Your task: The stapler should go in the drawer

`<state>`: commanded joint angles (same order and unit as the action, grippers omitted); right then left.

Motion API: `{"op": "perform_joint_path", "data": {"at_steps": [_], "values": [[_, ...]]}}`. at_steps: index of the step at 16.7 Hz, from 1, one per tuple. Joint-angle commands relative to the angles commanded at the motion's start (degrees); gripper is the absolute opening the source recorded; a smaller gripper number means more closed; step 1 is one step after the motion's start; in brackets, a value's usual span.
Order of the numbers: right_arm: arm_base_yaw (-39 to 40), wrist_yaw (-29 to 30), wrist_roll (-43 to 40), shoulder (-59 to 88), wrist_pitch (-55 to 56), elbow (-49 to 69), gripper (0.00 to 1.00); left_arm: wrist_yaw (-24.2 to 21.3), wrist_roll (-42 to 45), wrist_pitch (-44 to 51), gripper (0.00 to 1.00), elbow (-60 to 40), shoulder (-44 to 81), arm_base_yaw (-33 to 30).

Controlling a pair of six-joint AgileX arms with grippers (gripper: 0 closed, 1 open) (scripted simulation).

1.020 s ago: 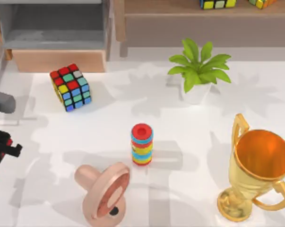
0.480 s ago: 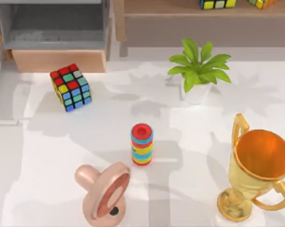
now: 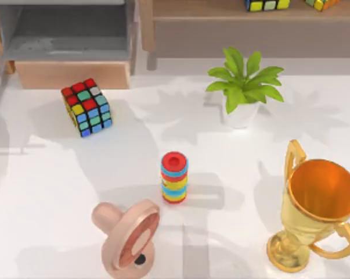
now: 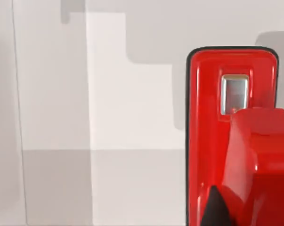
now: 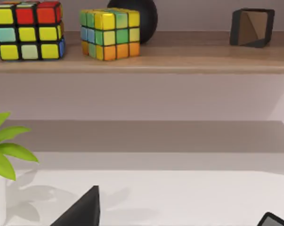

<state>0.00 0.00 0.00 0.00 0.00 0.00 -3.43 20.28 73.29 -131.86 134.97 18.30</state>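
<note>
The bright red stapler (image 4: 226,132) looms close in the left wrist view, hanging over pale grey and white surfaces. My left gripper (image 4: 240,212) is shut on it, and one black fingertip (image 4: 216,209) shows against its side. The drawer (image 3: 73,74) stands open at the top view's far left, with a grey inside and a tan front panel. Nothing lies on the part of its floor that shows. My right gripper (image 5: 179,221) is open, its dark fingertips (image 5: 83,207) wide apart, facing the wooden shelf (image 5: 142,63).
On the table stand a colour cube (image 3: 86,107), a striped ring stack (image 3: 174,177), a pink fan (image 3: 128,235), a potted plant (image 3: 243,87) and a gold trophy (image 3: 317,209). The shelf carries two cubes (image 5: 111,34) and a dark box (image 5: 251,27).
My left arm, seen a second ago at the top view's left edge holding something red, has moved out past that edge. The shadows on the table have shifted; the objects stayed put.
</note>
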Motion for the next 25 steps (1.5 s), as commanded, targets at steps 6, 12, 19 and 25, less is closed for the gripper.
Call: {"op": "perform_joint_path", "data": {"at_steps": [6, 12, 19, 25], "values": [[0.0, 0.0, 0.0, 0.0, 0.0, 0.0, 1.00, 3.0, -0.5, 9.1, 0.00, -12.5, 14.9, 0.8], [0.0, 0.0, 0.0, 0.0, 0.0, 0.0, 1.00, 3.3, -0.4, 10.1, 0.00, -13.2, 16.2, 0.7], [0.0, 0.0, 0.0, 0.0, 0.0, 0.0, 1.00, 3.3, -0.5, 7.5, 0.00, -10.1, 15.6, 0.6], [0.0, 0.0, 0.0, 0.0, 0.0, 0.0, 1.00, 3.3, -0.5, 7.4, 0.15, -10.0, 15.6, 0.6]]}}
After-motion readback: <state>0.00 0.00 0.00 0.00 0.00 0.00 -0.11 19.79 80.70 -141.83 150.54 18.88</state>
